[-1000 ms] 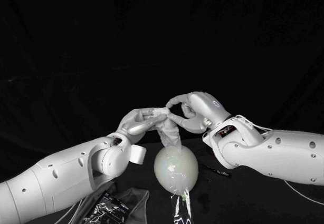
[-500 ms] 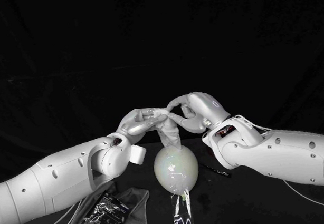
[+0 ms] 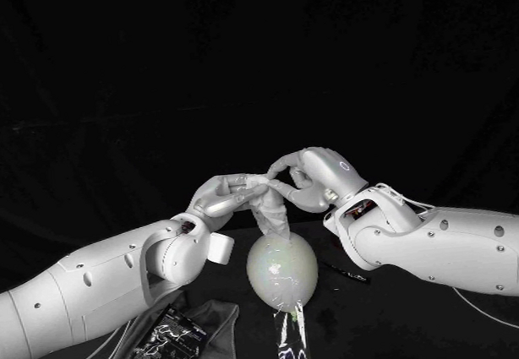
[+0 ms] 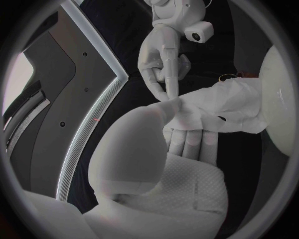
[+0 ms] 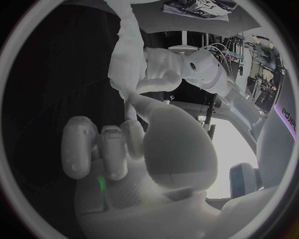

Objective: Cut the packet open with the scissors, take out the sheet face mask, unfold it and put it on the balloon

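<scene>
Sheet face mask (image 3: 268, 206) hangs bunched between your two hands, directly above the balloon (image 3: 281, 271), with its lower end right at the balloon's top. Your left hand (image 3: 227, 192) pinches the mask's upper part from one side and your right hand (image 3: 309, 175) pinches it from the other, fingertips close together. The packet (image 3: 164, 345) lies on a grey cloth (image 3: 217, 319) on the bench (image 3: 444, 324), beside your left arm.

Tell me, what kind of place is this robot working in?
Probably a robot lab or test studio. The black table and the dark backdrop look set up for filming, and the right wrist view shows equipment stands with cables in a bright workroom behind.
</scene>
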`<state>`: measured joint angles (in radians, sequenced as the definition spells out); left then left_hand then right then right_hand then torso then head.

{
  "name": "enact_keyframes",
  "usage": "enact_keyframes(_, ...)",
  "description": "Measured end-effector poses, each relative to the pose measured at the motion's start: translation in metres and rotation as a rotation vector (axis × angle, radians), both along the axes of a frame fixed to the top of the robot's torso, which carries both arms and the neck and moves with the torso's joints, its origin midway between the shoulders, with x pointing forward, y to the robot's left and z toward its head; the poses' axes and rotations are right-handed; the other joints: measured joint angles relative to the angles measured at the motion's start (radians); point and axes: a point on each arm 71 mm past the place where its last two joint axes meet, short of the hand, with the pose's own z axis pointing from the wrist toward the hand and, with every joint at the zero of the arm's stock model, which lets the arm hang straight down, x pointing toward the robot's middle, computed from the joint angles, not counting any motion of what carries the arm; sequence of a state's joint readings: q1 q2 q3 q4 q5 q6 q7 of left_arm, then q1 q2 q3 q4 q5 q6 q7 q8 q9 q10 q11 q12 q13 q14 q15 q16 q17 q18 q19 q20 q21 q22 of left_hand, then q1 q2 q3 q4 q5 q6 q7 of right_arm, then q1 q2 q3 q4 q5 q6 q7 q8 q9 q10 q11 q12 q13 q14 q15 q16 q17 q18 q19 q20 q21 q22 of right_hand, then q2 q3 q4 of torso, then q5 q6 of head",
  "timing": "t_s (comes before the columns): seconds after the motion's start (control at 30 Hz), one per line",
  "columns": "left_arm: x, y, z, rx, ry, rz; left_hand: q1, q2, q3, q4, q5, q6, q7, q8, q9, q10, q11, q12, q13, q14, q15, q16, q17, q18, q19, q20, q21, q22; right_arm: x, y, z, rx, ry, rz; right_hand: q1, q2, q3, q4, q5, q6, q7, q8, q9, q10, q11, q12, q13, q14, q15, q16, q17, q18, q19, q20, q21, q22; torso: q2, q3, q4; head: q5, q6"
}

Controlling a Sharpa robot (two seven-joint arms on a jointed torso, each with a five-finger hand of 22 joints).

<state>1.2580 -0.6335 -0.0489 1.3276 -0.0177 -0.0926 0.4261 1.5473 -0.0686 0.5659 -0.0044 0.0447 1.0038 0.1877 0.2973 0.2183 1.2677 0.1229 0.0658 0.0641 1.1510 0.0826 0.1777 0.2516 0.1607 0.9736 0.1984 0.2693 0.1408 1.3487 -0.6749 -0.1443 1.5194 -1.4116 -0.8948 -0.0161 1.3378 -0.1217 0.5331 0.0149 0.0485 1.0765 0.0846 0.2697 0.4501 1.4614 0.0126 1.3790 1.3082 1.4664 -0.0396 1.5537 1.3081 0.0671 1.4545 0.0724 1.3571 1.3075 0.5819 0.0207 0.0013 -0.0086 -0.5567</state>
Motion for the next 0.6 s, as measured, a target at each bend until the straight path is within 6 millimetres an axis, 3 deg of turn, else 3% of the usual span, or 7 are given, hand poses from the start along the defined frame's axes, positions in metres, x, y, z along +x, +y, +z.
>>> enact_keyframes(0.07, 0.0000, -0.0001, -0.0001, 0.001, 0.001, 0.000, 0.000, 0.000, 0.000, 0.000, 0.000, 0.000, 0.000, 0.000, 0.000, 0.000, 0.000, 0.000, 0.000, 0.000, 0.000, 0.000, 0.000, 0.000, 0.000, 0.000, 0.000, 0.000, 0.0000, 0.0002, 0.0000, 0.001, 0.000, 0.000, 0.000, 0.000, 0.003, -0.003, 0.000, 0.006, -0.006, 0.009, 0.004, 0.002, -0.002, 0.027, 0.000, -0.001, -0.003, 0.007, 0.000, -0.014, 0.006, -0.006, 0.016, 0.000, 0.000, 0.0000, 0.0000, 0.000, 0.000)
enact_keyframes(0.23, -0.0003, -0.0003, -0.0004, 0.002, 0.003, -0.002, 0.002, 0.002, -0.003, -0.003, 0.000, 0.000, 0.000, -0.002, 0.000, 0.000, 0.000, 0.000, 0.000, 0.000, 0.000, 0.000, 0.001, 0.000, 0.000, 0.000, 0.000, 0.000, -0.0005, 0.0008, 0.0003, 0.004, 0.000, 0.000, -0.005, 0.005, 0.011, -0.011, 0.000, 0.019, -0.015, 0.040, 0.025, 0.004, -0.011, 0.058, 0.000, 0.000, -0.011, 0.014, 0.000, -0.014, 0.008, -0.012, 0.052, 0.000, 0.000, -0.0001, 0.0000, 0.000, -0.001)
enact_keyframes(0.53, -0.0007, -0.0011, 0.0002, 0.006, -0.001, -0.007, 0.003, 0.003, -0.003, -0.003, -0.001, 0.000, 0.000, 0.001, 0.001, 0.000, 0.000, -0.001, 0.000, 0.000, 0.000, 0.000, 0.001, 0.000, 0.000, 0.000, 0.000, 0.001, -0.0037, 0.0009, 0.0003, 0.018, -0.002, -0.002, -0.008, 0.016, 0.020, -0.008, -0.003, 0.022, -0.015, 0.071, 0.052, 0.005, -0.013, 0.075, -0.001, 0.000, -0.018, 0.014, -0.001, -0.014, 0.012, -0.019, 0.072, 0.000, 0.000, 0.0000, 0.0000, -0.001, -0.001)
enact_keyframes(0.6, -0.0007, -0.0015, 0.0004, 0.007, -0.003, -0.008, 0.003, 0.003, -0.003, -0.003, -0.001, 0.000, 0.000, 0.001, 0.001, 0.000, 0.000, -0.002, 0.000, 0.000, 0.000, 0.000, 0.001, 0.000, 0.000, 0.000, 0.000, 0.001, -0.0045, 0.0002, 0.0004, 0.023, -0.002, -0.003, -0.010, 0.018, 0.021, -0.009, -0.003, 0.022, -0.015, 0.077, 0.052, 0.002, -0.016, 0.075, -0.001, 0.000, -0.018, 0.014, -0.001, -0.025, 0.012, -0.019, 0.072, 0.001, 0.000, -0.0001, -0.0003, -0.001, -0.001)
